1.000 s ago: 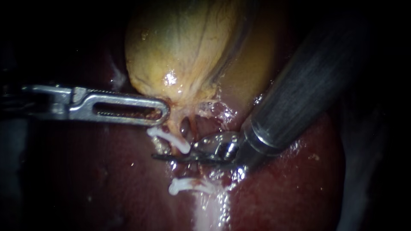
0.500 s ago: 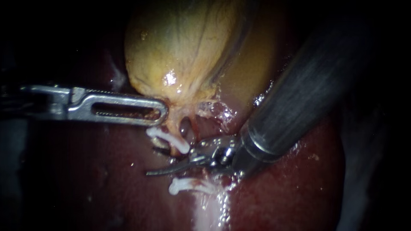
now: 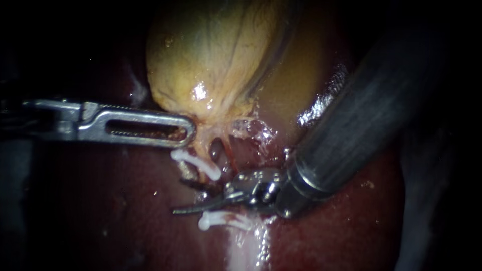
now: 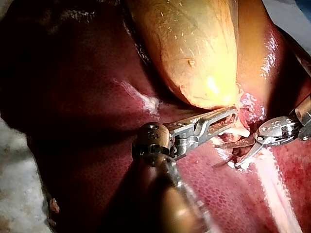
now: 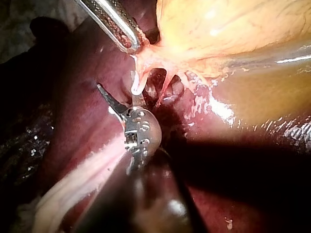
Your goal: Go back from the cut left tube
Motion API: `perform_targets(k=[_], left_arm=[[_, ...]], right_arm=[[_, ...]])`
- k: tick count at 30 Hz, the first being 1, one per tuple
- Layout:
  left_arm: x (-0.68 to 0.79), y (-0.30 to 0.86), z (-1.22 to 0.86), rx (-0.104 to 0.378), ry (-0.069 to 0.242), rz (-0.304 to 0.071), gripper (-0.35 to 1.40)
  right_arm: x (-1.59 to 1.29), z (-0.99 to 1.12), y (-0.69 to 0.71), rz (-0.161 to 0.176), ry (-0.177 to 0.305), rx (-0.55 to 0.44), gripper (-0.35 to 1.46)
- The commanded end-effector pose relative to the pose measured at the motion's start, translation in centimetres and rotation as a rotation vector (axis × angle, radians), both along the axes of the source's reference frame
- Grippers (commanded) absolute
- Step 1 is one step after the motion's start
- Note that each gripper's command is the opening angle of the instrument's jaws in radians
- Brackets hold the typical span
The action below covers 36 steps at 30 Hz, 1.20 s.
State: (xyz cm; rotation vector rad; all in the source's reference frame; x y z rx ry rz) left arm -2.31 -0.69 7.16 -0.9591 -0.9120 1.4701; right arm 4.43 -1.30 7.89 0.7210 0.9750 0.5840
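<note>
Cut left tube [image 3: 202,150]: seen parted between the upper clip [image 3: 197,164] and the lower clip [image 3: 219,219], just under the gallbladder [image 3: 211,65] neck.
Right instrument [image 3: 193,199]: blades are seen apart, nothing is gripped; they lie in the gap between the clips.
Left instrument [image 3: 183,131]: jaws are closed on the gallbladder neck.
Deciding relation: the tube runs crosswise to the blades, so the retreat is judged to go along the shaft, to the upper right.

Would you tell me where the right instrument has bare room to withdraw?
Free: bare liver below the left instrument, and liver beside the right instrument's shaft. Crowded: between the upper clip and lower clip under the gallbladder, around its open blades.
</note>
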Motion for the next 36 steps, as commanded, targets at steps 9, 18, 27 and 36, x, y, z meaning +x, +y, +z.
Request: perform_targets(k=[9, 18, 27, 36], left_arm=[[0.01, 0.0, 0.01, 0.0, 0.0, -0.001, -0.35], [0.01, 0.01, 0.02, 0.0, 0.0, 0.0, -0.35], [0.01, 0.01, 0.03, -0.001, 0.002, -0.003, -0.35], [0.01, 0.01, 0.04, -0.002, 0.002, -0.003, -0.35]], right_arm=[[-0.28, -0.08, 0.03, -0.026, 0.017, -0.03, 1.42], [-0.72, -0.35, 0.23, -0.028, 0.038, -0.035, 1.44], [-1.13, -0.66, 0.49, -0.018, 0.052, -0.086, 1.44], [-1.45, -0.86, 0.76, -0.045, 0.069, -0.23, 1.44]])
